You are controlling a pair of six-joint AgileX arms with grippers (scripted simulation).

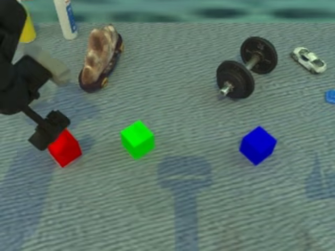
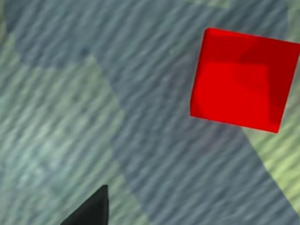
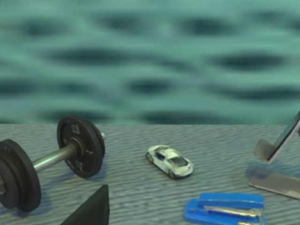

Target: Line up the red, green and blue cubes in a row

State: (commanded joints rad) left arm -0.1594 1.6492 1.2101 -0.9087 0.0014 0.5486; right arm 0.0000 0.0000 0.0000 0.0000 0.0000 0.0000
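Left gripper [image 1: 48, 132] hovering at the red cube [image 1: 65, 148], right arm out of the top view.

The left gripper overlaps the red cube's ten o'clock corner; whether its fingers are apart or together cannot be told. From the red cube, the green cube [image 1: 137, 138] lies at three o'clock and the blue cube [image 1: 257, 145] farther along, well apart. A shoe [image 1: 100, 57] and a white bottle [image 1: 66, 18] sit at twelve to one o'clock; a dumbbell [image 1: 247, 67], a white toy car [image 1: 309, 59] and a blue stapler [image 3: 227, 208] lie at about two o'clock.

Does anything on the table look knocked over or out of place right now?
Nothing stands out. The red cube, green cube and blue cube sit flat in a rough row, with the left gripper at the red one.
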